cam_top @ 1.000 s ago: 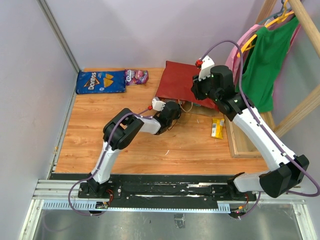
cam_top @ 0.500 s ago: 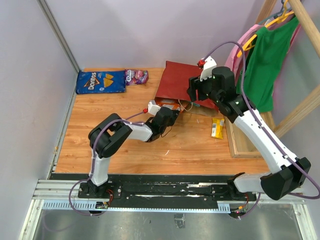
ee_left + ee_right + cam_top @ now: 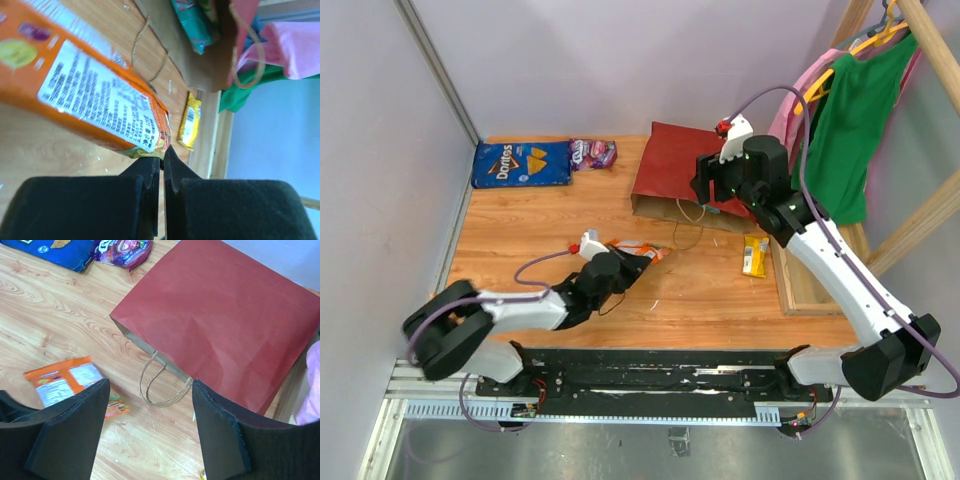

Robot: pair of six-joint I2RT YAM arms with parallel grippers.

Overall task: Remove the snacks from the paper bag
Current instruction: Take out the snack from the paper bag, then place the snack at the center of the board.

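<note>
On the wooden table, the largest item is the paper bag, lying flat at the far right-centre with its red side up and its brown-lined mouth facing the near edge; its thin loop handles lie on the wood just in front of the mouth. To the right of the bag, a green garment and a pink garment hang from a wooden frame beside the table. At the far left corner lies the blue Doritos bag, flat and well apart from the paper bag; the purple candy bag lies just beside its right end. Near the table centre is the orange packet, outside the paper bag and apart from its mouth; whether it rests on the wood or sits slightly raised cannot be told. The left gripper is clamped on one corner of this packet, jaws nearly together with only the foil between them; the left arm reaches low across the table from the near left. The right gripper is above the bag's mouth with its jaws spread wide, gripping nothing. A yellow packet lies on the table at the right, just beside the wooden frame and near the bag's near right corner. In the left wrist view a teal packet shows inside the bag's mouth.
</note>
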